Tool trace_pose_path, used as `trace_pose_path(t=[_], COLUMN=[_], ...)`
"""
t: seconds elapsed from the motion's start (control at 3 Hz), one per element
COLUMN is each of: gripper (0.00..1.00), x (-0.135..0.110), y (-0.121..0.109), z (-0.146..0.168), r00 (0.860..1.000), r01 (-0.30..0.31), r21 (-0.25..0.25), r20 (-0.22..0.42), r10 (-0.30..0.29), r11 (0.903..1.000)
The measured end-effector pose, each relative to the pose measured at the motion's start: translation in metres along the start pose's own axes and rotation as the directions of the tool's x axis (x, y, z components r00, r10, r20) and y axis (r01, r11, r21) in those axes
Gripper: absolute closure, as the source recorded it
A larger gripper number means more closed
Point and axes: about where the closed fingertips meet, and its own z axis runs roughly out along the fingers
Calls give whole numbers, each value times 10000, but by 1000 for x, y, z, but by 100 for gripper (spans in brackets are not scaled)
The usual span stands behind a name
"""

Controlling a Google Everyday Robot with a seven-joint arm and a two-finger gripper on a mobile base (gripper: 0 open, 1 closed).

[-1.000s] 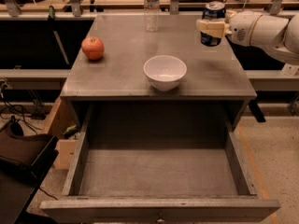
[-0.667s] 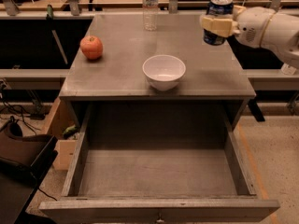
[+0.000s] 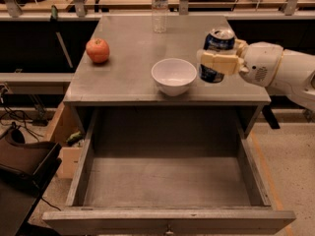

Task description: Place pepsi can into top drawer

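The pepsi can (image 3: 218,42) is dark blue with a silver top. My gripper (image 3: 216,61) is shut on it and holds it upright above the right front part of the grey tabletop (image 3: 128,58), just right of a white bowl. The arm comes in from the right. The top drawer (image 3: 167,183) is pulled fully open below the tabletop's front edge; its grey bottom is bare. The can is behind and above the drawer's right rear part.
A white bowl (image 3: 173,75) sits near the table's front edge. A red apple (image 3: 98,50) lies at the left. A clear water bottle (image 3: 159,8) stands at the back. A dark bag (image 3: 22,161) is on a raised black surface at left.
My gripper has carried the can from the table's back right corner forward, toward the front edge beside the bowl.
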Motion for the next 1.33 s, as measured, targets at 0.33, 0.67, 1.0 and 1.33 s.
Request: trace_pose_path(t=[0.33, 0.67, 1.0, 1.33], gripper=[100, 100, 100, 100], x=[31, 32, 41, 76], y=[50, 61, 67, 88], z=[2, 1, 3, 2], r00=[9983, 9983, 9981, 9981], r01=[-570, -579, -613, -606], r21=[-1902, -2345, -2306, -2269], r20=[22, -22, -69, -227], r10=[584, 590, 614, 569], r11=[9801, 9704, 9711, 9720])
